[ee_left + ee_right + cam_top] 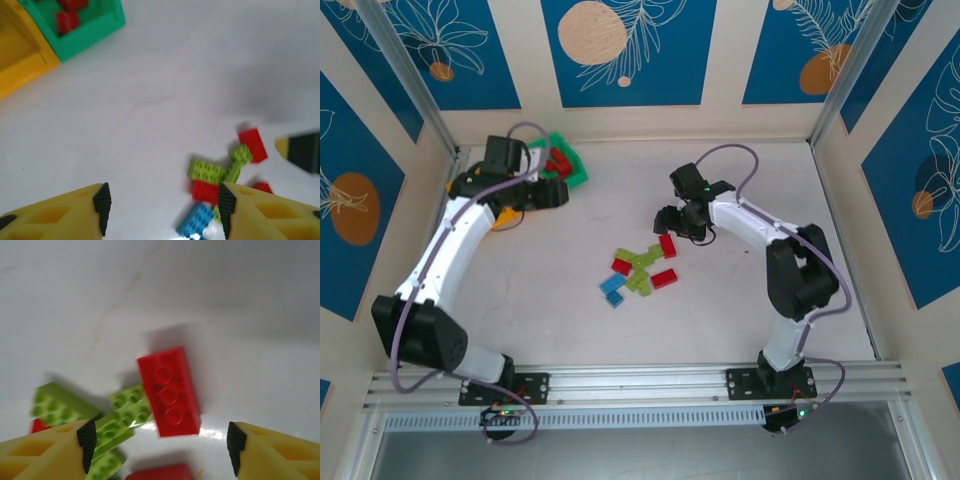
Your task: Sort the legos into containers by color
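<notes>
Loose legos (640, 268) lay clustered mid-bench (720, 315). Two blue bricks (611, 284) were nearest the arm bases, then lime green bricks (642, 261) mixed with red.

Right pincer (160, 440) was spread wide, gripping nothing, poised over the far edge of the cluster. A red brick (170, 392) lay flat, studs down, between its fingers (86, 440), one long side touching a lime green brick. Finger contact with the bench: none.

Left pincer (164, 206) was likewise spread and empty, at the far left, near the green bin (95, 30). That bin held red bricks (67, 20). An orange-yellow bin (20, 65) adjoined it.
</notes>
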Controlling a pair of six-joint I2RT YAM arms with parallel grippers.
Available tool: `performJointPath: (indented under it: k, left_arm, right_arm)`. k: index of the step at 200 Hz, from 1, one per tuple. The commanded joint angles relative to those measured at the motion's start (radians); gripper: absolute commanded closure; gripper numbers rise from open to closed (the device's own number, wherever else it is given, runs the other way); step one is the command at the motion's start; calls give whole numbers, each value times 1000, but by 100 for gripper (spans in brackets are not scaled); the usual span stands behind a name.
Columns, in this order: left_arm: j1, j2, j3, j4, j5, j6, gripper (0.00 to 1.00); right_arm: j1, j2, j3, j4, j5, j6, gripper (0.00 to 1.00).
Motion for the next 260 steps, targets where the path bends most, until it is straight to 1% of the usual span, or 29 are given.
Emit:
performJointPath:
  k: [1,13,34,55,64,80,86,100,108,117,131,135,146,167,184,199,214,222,235,251,260]
  left_arm:
    - [-28,-69,-100,24,-49,62,40]
    - [-38,-100,-155,51,-13,86,39]
    - [-45,-117,-219,65,52,143,32]
    - [-54,-120,-244,62,105,184,26]
    - [-59,-124,-252,69,114,196,24]
    - [-63,-123,-255,67,55,194,22]
    - [-63,-118,-254,63,31,196,21]
    - [-63,-110,-252,65,8,193,19]
    - [-65,-109,-255,74,10,188,18]
    - [-65,-107,-256,85,16,181,17]
    - [-65,-109,-261,101,16,171,16]
    - [-66,-108,-261,102,14,170,16]
    - [-65,-108,-259,104,8,167,15]
    - [-66,-122,-258,96,-2,168,14]
    - [-66,-153,-249,87,-6,171,13]
    - [-66,-187,-234,78,-8,171,12]
    - [-65,-219,-223,83,-18,167,10]
    - [-65,-233,-221,90,-32,162,9]
    - [-66,-252,-218,100,-89,144,5]
    - [-65,-273,-225,102,-200,101,1]
    - [-65,-284,-234,102,-247,83,0]
  right_arm:
    - [-4,62,53,-20,26,-30,29]
    - [-3,96,71,-12,11,-21,29]
    - [-3,138,77,7,-3,1,30]
    - [-2,173,76,10,-7,12,35]
    - [-3,186,74,8,-8,18,38]
    - [-2,201,67,2,-6,26,47]
    - [-3,200,61,4,-2,30,49]
    - [-5,195,47,9,9,40,50]
    - [-6,192,46,9,11,43,50]
    - [-7,191,47,9,6,41,53]
    - [-9,190,55,9,3,41,63]
    - [-9,189,58,9,1,39,68]
    - [-9,183,67,6,-9,38,72]
    - [-7,152,96,-7,-5,49,73]
    - [1,91,121,6,2,51,72]
    - [23,40,147,66,-7,44,73]
    - [53,24,170,180,-74,64,72]
    - [72,41,187,263,-118,86,72]
    - [104,104,241,378,-145,122,73]
    - [122,228,368,436,-123,152,72]
    - [123,305,456,456,-123,178,73]
